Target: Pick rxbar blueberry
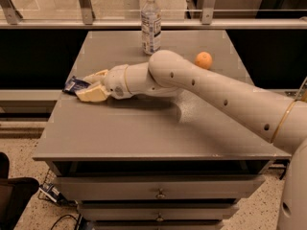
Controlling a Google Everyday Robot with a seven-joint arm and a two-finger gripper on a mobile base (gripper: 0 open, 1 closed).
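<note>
Dark blue rxbar blueberry (pixel 73 84) sits at the tabletop (pixel 144 128) left edge, right end tucked behind the cream tool (pixel 88 86). Honestly can't tell if the tool's actually clamping it.

You see only the left end of the rxbar blueberry (pixel 72 84). The rest is covered by the tool (pixel 85 86), which sits low at the left edge of the table (pixel 144 133), and you cannot read the wrapper's lettering. The print on the water bottle (pixel 150 23) is also unreadable. The arm (pixel 230 99) runs off the right edge, so its base is out of your view. A dark shape (pixel 14 200) at bottom left, possibly a chair, is cut off by the edge.
</note>
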